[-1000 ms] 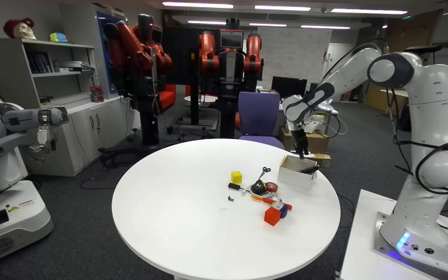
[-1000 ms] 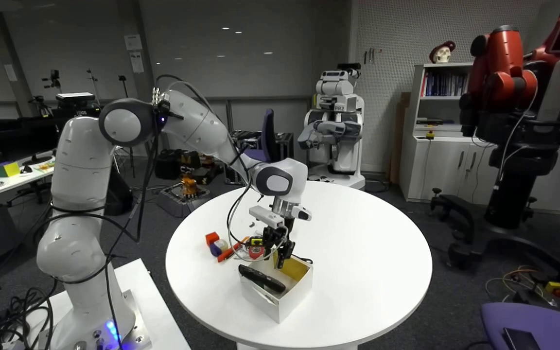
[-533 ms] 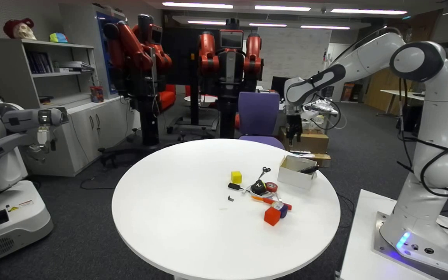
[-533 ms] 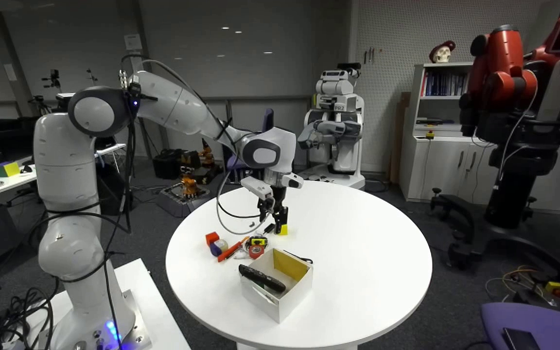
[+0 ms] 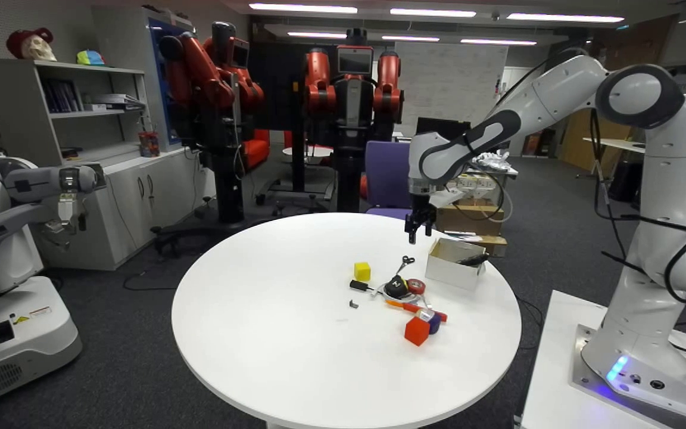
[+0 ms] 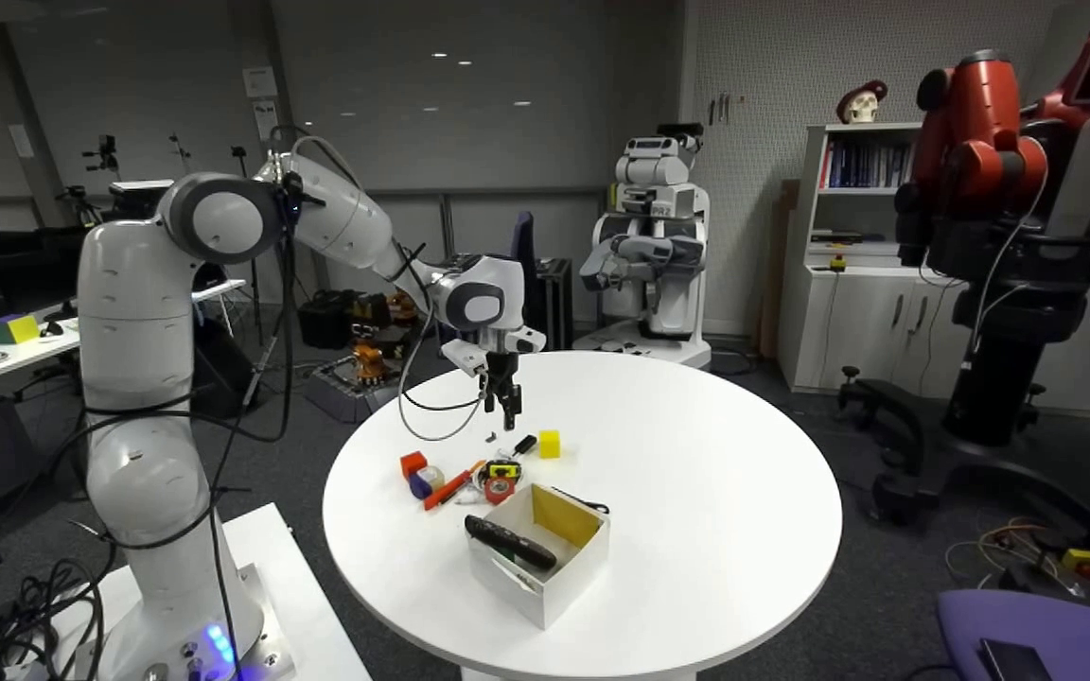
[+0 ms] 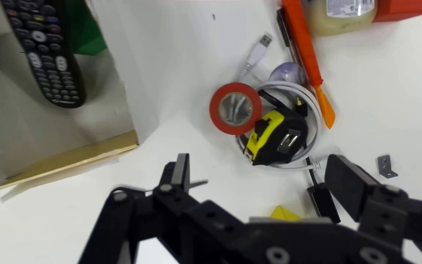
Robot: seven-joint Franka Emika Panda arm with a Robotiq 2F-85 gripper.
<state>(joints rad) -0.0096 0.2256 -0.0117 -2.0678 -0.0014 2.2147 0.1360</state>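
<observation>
My gripper (image 7: 258, 160) hangs above the white table, jaws wide apart and nothing between them. In the wrist view a black and yellow tape measure (image 7: 288, 128) and a red tape roll (image 7: 216, 113) lie just beyond the fingertips. A yellow cube (image 7: 283, 213) shows partly behind the gripper's body, and the scissors (image 7: 198, 184) are mostly hidden by a finger. An open white box (image 6: 575, 584) holds a black remote (image 7: 51, 62) and something green (image 7: 88, 38). In an exterior view the gripper (image 5: 420, 235) stands beside the box, higher than the objects.
A white cable (image 7: 256, 55), a black adapter (image 7: 324, 203), an orange-red tool (image 7: 304, 44), a jar (image 7: 337, 25) and a small bracket (image 7: 386, 167) lie on the table (image 5: 271, 333). A red cube (image 5: 417, 331) touches the jar or stands close. A purple chair (image 5: 395, 173) stands behind.
My gripper has risen out from over the box, moved away from it across the table, then come somewhat lower. The jaws look wider. Box, remote and loose objects stay where they were.
</observation>
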